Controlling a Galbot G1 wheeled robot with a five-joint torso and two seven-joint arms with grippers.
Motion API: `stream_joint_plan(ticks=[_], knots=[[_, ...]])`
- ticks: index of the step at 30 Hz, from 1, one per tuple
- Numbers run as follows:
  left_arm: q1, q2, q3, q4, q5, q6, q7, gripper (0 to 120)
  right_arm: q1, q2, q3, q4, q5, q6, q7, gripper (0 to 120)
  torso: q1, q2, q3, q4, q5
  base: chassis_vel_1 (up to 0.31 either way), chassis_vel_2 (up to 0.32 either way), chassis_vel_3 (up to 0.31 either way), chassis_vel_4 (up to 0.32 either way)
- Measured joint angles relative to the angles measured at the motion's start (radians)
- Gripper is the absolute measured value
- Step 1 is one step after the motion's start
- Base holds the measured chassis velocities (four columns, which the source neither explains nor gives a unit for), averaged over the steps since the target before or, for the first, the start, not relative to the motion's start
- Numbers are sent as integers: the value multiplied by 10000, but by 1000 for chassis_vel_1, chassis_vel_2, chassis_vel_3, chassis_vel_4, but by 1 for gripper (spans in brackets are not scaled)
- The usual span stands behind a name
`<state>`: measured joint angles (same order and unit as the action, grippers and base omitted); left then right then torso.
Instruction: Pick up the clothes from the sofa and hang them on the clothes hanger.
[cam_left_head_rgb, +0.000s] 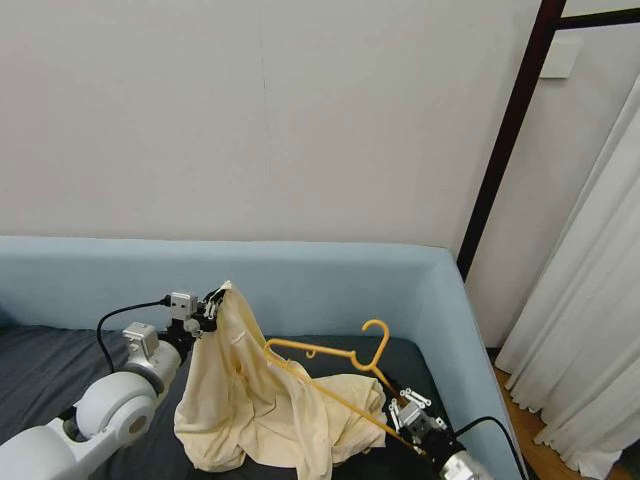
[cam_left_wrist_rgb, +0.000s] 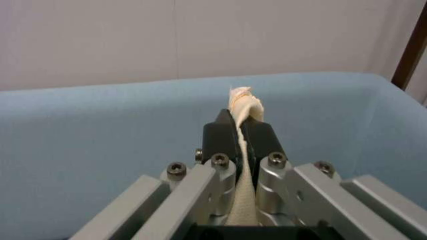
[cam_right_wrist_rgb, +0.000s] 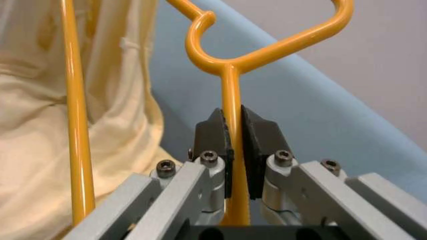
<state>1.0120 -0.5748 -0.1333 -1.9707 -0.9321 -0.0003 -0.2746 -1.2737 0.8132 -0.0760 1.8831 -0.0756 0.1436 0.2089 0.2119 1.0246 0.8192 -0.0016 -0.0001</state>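
The left gripper (cam_left_head_rgb: 212, 300) is clamped on 1 small fold of the cream shirt (cam_left_head_rgb: 255, 400), which drapes toward 6 o'clock onto the blue sofa (cam_left_head_rgb: 330, 280). At 4 o'clock from it, the right gripper (cam_left_head_rgb: 402, 410) is closed on a bar of the orange hanger (cam_left_head_rgb: 330, 352), which lies against the cloth. 2 risks: the thin bar could pivot in that grip, or the fold could slip free if the cloth is pulled taut.

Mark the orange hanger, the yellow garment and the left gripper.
orange hanger (cam_right_wrist_rgb: 230, 95): right wrist view, straight stem by the hook.
yellow garment (cam_left_head_rgb: 250, 400): head view, middle of the draped fabric.
left gripper (cam_left_wrist_rgb: 239, 131): left wrist view, between the fingertips.
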Motion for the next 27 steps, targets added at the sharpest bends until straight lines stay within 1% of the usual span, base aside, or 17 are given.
stream_joint_plan(ticks=[4,8,11,18,24,27], knots=[[273,-98,-25,-140,138,1,-2,0,151,220,-370,-149,-108,-52,-6,4,0,0,0,1,-2,0,0,0,0],[685,-92,-176,-383,237,-9,20,0,694,487,-745,-501,101,-217,76,4,1,0,0,1,-1,0,0,0,0],[890,-56,-264,-448,363,-37,64,0,964,579,-916,-574,366,-339,137,4,1,0,0,4,0,0,0,0,0],[1094,-120,-208,-536,516,-51,81,0,1413,762,-1158,-872,506,-383,163,4,1,-1,0,0,0,0,0,0,0],[994,-205,248,-557,644,-43,89,0,1813,805,-1449,-921,701,-398,180,4,1,-1,0,1,0,0,0,0,0],[571,-206,721,-570,668,-4,76,0,2154,756,-1800,-993,811,-434,211,4,1,-2,1,2,-1,0,0,0,0]])
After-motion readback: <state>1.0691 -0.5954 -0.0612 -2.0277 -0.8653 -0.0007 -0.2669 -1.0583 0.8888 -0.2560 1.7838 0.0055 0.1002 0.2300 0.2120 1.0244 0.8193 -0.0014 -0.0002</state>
